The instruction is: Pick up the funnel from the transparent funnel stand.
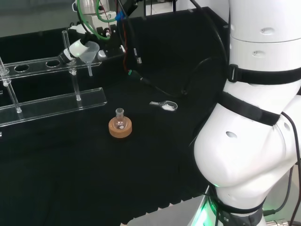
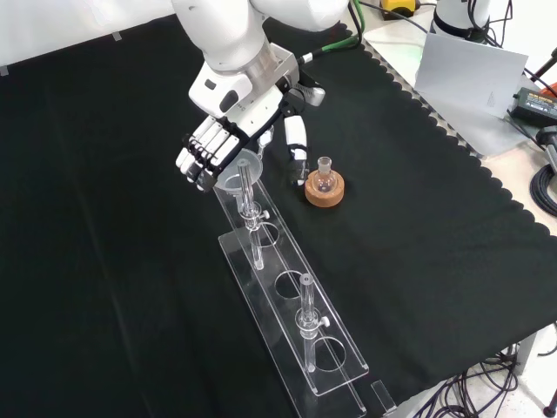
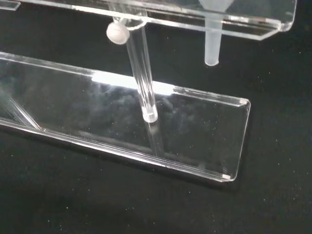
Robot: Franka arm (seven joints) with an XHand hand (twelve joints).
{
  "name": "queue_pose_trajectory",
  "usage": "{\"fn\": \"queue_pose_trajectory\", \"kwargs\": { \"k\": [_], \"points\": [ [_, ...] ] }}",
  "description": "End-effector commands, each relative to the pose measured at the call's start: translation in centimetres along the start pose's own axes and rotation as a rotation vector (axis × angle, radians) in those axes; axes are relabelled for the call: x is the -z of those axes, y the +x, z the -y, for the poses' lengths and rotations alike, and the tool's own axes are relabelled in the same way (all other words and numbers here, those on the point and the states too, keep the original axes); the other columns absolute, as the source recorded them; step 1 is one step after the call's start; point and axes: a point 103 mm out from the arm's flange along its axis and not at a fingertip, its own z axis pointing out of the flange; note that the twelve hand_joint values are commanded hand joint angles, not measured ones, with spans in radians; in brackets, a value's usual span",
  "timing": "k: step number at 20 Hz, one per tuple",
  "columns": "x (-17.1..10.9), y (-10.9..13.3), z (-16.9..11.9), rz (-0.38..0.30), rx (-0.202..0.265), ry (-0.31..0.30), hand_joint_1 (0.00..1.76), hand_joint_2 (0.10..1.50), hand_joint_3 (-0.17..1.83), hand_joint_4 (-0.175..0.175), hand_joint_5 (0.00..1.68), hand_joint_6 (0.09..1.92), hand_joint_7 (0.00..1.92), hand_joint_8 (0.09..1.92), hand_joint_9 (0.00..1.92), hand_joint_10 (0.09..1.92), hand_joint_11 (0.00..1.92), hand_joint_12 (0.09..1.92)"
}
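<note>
Hand (image 2: 228, 139) upper left of front view, fingers open at funnel (image 2: 240, 168) rim w/ thumb on other side; funnel sits in end hole of clear stand (image 2: 335, 370), stem vertical (image 3: 211, 46), so lift goes straight up, flask (image 2: 325, 181) just beside

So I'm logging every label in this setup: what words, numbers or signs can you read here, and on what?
None can be read.
funnel: plain, no marks.
transparent funnel stand: clear, no graduations or print.
flask on its cork ring: no label.
hand and white arm links: no legible print.
Grey box at the front view's top right: no text to be made out.
</note>
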Motion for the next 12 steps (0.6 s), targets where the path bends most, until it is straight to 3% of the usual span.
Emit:
{"fn": "queue_pose_trajectory", "kwargs": {
  "k": [1, 7, 12],
  "points": [
    [-0.7, -0.6, -0.2, 0.002, -0.013, 0.018, 0.34, 0.71, 0.02, -0.004, 0.0, 0.09, 0.0, 0.09, 0.0, 0.09, 0.0, 0.09],
    [-1.1, -1.4, -0.2, 0.007, -0.035, 0.015, 0.35, 0.72, 0.02, -0.005, 0.0, 0.09, 0.0, 0.09, 0.0, 0.09, 0.0, 0.09],
    [-0.8, -2.0, -0.2, -0.006, -0.045, -0.007, 0.39, 0.73, 0.02, -0.048, 0.0, 0.09, 0.07, 0.09, 0.0, 0.09, 0.02, 0.09]
  ]
}}
